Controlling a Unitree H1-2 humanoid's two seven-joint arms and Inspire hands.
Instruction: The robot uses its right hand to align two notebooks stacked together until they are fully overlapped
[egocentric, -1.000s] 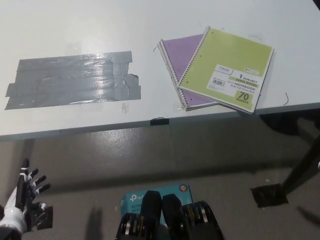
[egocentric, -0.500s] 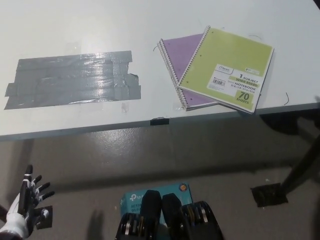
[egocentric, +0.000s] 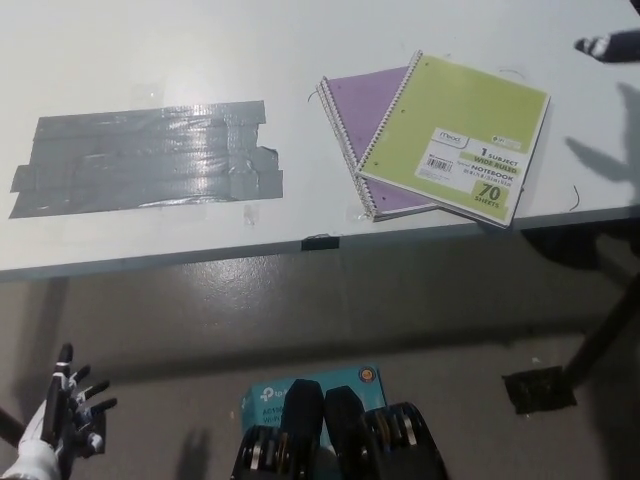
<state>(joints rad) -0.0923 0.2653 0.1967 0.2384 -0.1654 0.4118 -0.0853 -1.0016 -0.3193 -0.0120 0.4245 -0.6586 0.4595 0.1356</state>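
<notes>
Green notebook (egocentric: 455, 138): "1 SUBJECT", "WIDE RULED", "70".

Green notebook (egocentric: 455, 137) askew on purple notebook (egocentric: 367, 112)

A white tabletop (egocentric: 150, 60) filled the upper part of the view, with a wide patch of grey duct tape (egocentric: 145, 160) stuck on its left half. Below its front edge lay a grey concrete floor (egocentric: 300, 310), unevenly lit.

Two notebooks stacked near the desk's (egocentric: 150, 60) right front edge, upper notebook (egocentric: 455, 138) skewed rightward over lower notebook (egocentric: 365, 120), tape patch (egocentric: 145, 158) at left front.
</notes>
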